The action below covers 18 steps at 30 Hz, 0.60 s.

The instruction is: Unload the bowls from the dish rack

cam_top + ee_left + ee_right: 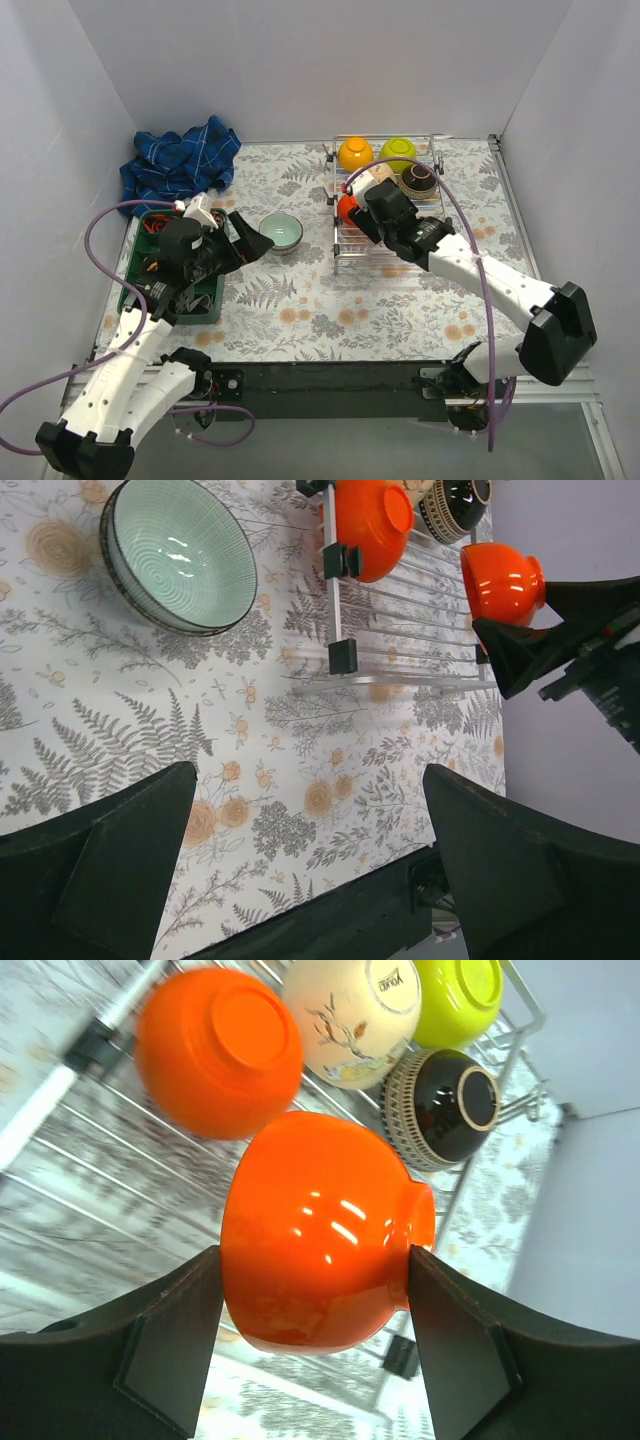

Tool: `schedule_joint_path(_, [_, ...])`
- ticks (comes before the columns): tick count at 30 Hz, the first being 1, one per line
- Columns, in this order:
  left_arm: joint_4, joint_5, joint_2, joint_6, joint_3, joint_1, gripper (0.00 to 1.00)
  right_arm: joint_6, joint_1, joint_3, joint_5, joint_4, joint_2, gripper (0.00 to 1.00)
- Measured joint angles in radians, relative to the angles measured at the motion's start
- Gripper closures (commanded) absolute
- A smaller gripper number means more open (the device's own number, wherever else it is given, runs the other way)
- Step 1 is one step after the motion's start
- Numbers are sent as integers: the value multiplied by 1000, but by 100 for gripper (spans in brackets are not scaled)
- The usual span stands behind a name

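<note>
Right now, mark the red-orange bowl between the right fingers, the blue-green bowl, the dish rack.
red-orange bowl [320,1230]: right wrist, glossy side wall.
blue-green bowl [180,555]: left wrist, inner floor.
dish rack [333,615]: left wrist, end rail.

Crumpled blue checked cloth [180,160] in the back left corner, green compartment tray [127,272] by the left edge, fern-and-flower printed surface [300,300].

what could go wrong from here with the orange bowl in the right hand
1. The right hand pinches the glossy orange bowl by its round sides; it might slip and drop onto the rack.
2. The second orange bowl and beige bowl sit close by; a swing out could clip them.
3. The left hand hangs open by the blue-green bowl, so setting down there may crowd both hands.
</note>
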Motion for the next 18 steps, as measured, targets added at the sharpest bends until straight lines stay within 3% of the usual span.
schedule_joint_path(7, [152, 81, 72, 7, -43, -16, 2, 287, 0, 23, -219, -77, -148, 61])
schedule_joint_path(18, [341, 70, 207, 18, -47, -200, 2, 717, -3, -51, -530, 7, -297, 60])
